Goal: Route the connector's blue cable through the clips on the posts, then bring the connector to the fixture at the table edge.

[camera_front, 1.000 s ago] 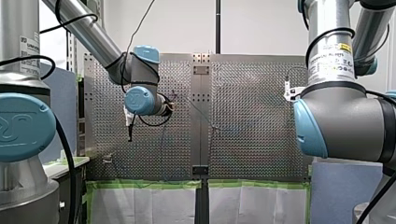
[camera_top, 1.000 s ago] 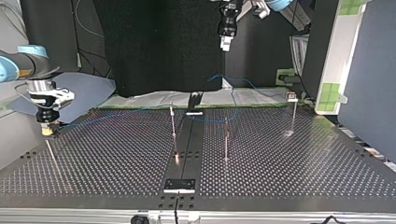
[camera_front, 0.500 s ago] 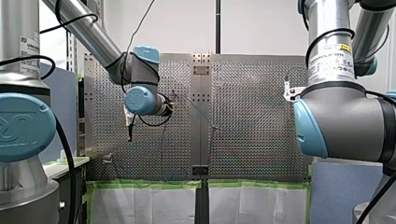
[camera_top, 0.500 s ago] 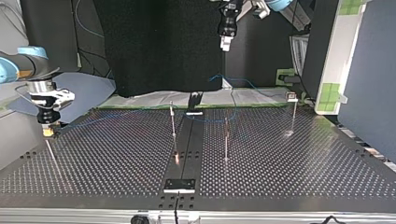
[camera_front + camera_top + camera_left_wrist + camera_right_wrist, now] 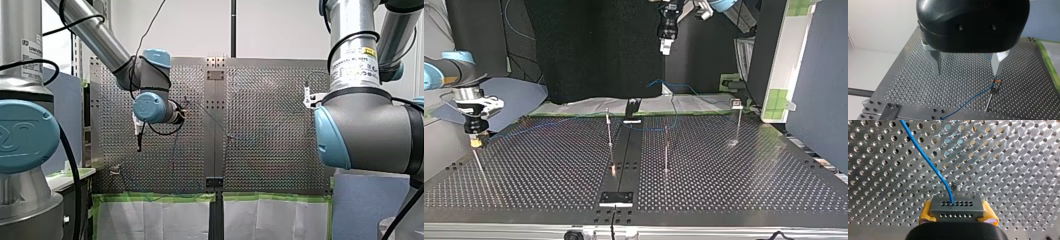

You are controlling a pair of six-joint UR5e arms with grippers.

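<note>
A grey connector with rows of small holes sits between the yellow pads of my right gripper, which is shut on it. Its blue cable runs away over the perforated plate. At the top view's left this right gripper hangs over the top of a thin post. From there the blue cable passes toward the middle posts. My left gripper, black with metal fingers, hangs open high above the table. A clip post carrying the cable stands under one fingertip.
A further post stands at the top view's right. A metal bracket is fixed at the near table edge and a black one at the far edge. Green tape and white sheeting line the far edge.
My right gripper with the connector has edged very slightly toward the top view's left. My left arm has stayed still.
</note>
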